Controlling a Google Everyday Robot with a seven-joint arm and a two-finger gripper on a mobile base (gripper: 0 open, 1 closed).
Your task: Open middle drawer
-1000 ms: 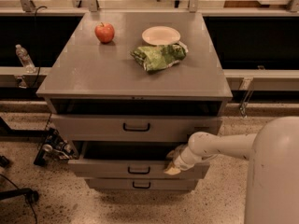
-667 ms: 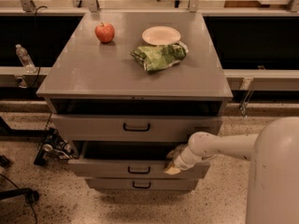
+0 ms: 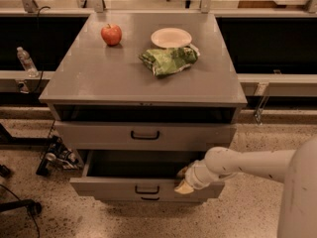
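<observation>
The middle drawer [image 3: 114,187] of the grey cabinet is pulled out, and its dark inside shows behind the flat front with a small black loop handle [image 3: 147,190]. My gripper [image 3: 183,180] is on the white arm coming in from the right. It sits at the top edge of that drawer's front, right of the handle, one fingertip [image 3: 182,187] in front of the panel and the other behind it, shut on the edge. The top drawer [image 3: 99,134] above has its own black handle. Only the bottom drawer's handle [image 3: 148,199] shows below.
On the cabinet top [image 3: 99,78] lie a red apple [image 3: 111,33], a white plate [image 3: 171,37] and a green chip bag [image 3: 168,59]. A water bottle [image 3: 25,59] stands on the left ledge. Cables and a wheeled base [image 3: 54,157] lie on the floor at left.
The middle drawer has slid further out towards me, and my gripper has moved with its front edge. The things on the cabinet top have not moved.
</observation>
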